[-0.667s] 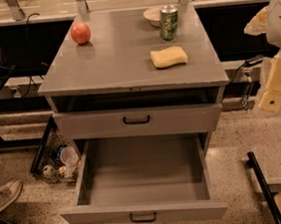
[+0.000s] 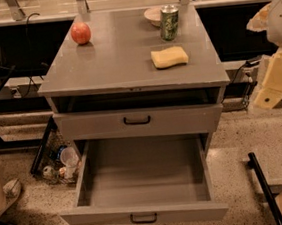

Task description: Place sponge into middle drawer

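Observation:
The pale yellow sponge (image 2: 169, 57) lies on the right part of the grey cabinet top (image 2: 120, 61), just in front of a green can (image 2: 169, 22). The middle drawer (image 2: 143, 177) is the lowest wide grey drawer. It is pulled fully out, its deep grey interior is bare, and a small black handle (image 2: 143, 218) sits on its front. My arm's cream-coloured end with the gripper (image 2: 271, 88) hangs at the right edge of the view, beside the cabinet, above the level of the top. It is well apart from the sponge and holds nothing that I can see.
A red-orange apple (image 2: 81, 33) stands at the back left of the top and a pale bowl (image 2: 154, 15) behind the can. The drawer one tier higher (image 2: 137, 121) is shut. Clutter (image 2: 61, 163) lies on the floor to the left, and a black bar (image 2: 264, 187) to the right.

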Available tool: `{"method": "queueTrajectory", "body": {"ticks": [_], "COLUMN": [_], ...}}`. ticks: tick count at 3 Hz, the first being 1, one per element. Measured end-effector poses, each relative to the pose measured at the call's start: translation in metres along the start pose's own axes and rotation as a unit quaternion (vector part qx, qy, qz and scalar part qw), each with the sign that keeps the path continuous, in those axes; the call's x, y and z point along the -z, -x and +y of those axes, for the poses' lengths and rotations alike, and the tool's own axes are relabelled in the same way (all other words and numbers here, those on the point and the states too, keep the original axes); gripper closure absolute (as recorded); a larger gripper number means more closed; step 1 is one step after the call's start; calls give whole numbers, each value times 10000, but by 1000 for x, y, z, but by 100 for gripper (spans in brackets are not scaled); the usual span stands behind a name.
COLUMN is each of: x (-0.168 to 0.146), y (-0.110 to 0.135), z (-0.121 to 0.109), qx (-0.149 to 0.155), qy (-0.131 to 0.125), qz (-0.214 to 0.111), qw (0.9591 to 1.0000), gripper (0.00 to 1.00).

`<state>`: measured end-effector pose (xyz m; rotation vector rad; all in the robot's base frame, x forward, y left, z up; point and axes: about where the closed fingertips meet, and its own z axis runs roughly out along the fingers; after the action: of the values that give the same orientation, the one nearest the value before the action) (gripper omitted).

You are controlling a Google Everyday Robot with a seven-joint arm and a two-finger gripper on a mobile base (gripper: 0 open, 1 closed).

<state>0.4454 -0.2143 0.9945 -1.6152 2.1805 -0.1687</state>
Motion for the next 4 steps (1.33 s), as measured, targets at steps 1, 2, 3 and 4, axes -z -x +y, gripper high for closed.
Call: {"method": "queueTrajectory", "body": {"ticks": [1, 2, 3, 4], "x": [-13, -34, -53, -50], "y": [-14, -28, -22, -19], "z": [-35, -81, -145, -167], "qx": [-906, -1855, -2389, -2452], "qy": [-464, -821, -1272, -1592], "qz": [-541, -1250, -1920, -2128], "qw": [9933, 9712, 9433, 9323], "gripper": [0, 0, 0, 0]}}
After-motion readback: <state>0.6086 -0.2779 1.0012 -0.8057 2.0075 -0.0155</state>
